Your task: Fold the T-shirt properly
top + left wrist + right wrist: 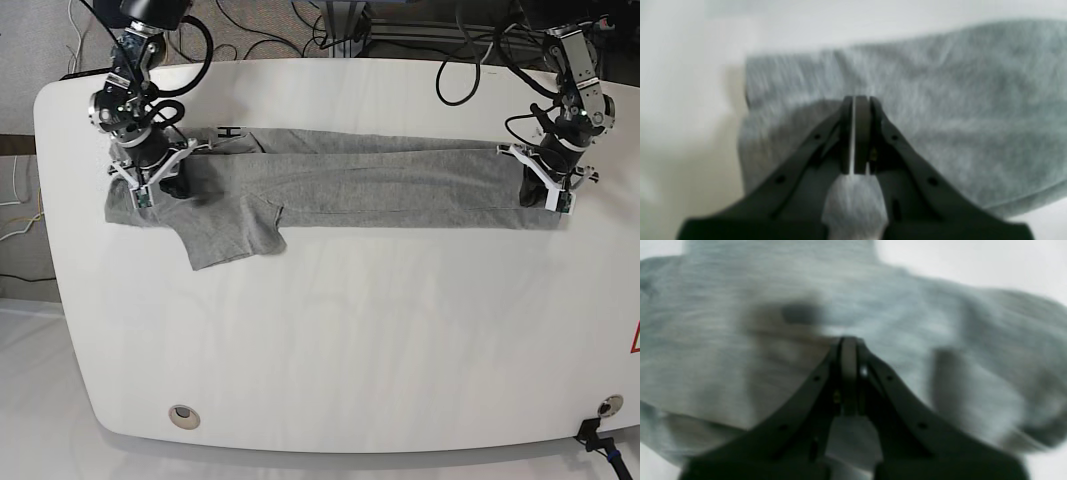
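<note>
Both arms are reaching out over the white table (330,350) from its far edge, one at each end of the shirt. The right gripper (150,180) comes in at a slant, wrist angled toward the table's middle, and hovers above the cloth. The left gripper (545,185) leans the same sort of way at the opposite end, also up above the fabric.

In the left wrist view the left one's jaws are pinched nearly together with just a thin pale sliver between the pads, and grey fabric shows behind them, but it's shut empty above the T-shirt (370,190). The right wrist view is blurry, but its jaws look pressed tight together too, with cloth showing behind them and more spread out ahead of the tips; looks like it's shut empty above the shirt as well.

The shirt itself is heather grey, pulled into a long band lying straight beneath the two grippers. It looks folded lengthwise, with a layered edge running along the strip. Just below and inward of the right gripper a sleeve (235,235) flops out toward the near side. A bit of dark lettering shows just past that gripper on the far edge.
</note>
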You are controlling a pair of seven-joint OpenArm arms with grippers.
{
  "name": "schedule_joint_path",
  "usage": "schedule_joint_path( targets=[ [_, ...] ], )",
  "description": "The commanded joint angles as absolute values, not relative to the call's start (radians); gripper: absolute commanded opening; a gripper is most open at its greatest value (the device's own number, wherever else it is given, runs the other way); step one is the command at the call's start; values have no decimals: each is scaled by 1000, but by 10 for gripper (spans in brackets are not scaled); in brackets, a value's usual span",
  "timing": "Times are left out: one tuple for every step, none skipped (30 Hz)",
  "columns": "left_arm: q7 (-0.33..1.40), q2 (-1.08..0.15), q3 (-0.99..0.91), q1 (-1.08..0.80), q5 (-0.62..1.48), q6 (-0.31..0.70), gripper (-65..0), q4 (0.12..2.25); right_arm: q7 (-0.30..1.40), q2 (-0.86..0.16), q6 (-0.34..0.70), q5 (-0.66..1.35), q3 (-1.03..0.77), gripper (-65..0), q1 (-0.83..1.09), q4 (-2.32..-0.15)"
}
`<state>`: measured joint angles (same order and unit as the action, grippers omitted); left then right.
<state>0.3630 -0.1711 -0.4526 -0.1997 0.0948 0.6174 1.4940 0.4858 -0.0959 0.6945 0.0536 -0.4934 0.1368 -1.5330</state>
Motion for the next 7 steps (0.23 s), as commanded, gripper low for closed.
schedule_joint_path(
  targets=[
    [277, -137, -455, -199, 42, 616, -650, 1512, 404, -44, 697, 2, -496, -650, 136, -1590],
    [245, -116, -455, -200, 7, 616, -650, 1512, 377, -21, 691, -27, -496, -650, 150, -1606],
    [225, -104, -455, -209, -21, 616, -650, 1512, 348, 1, 667, -50, -496, -650, 159, -1623],
    [203, -97, -455, -219, -38, 616, -650, 1514, 321, 24, 636, -70, -496, -650, 170, -1635],
    [180, -90, -455, -228, -41, 616, -650, 1514, 306, 39, 621, -81, -493, -650, 180, -1641],
    [162, -81, -455, -242, -39, 618, -650, 1514, 302, 45, 608, -88, -481, -650, 186, -1644],
    [154, -77, -453, -252, -39, 619, -650, 1515, 300, 41, 601, -88, -458, -650, 193, -1646]
  ],
)
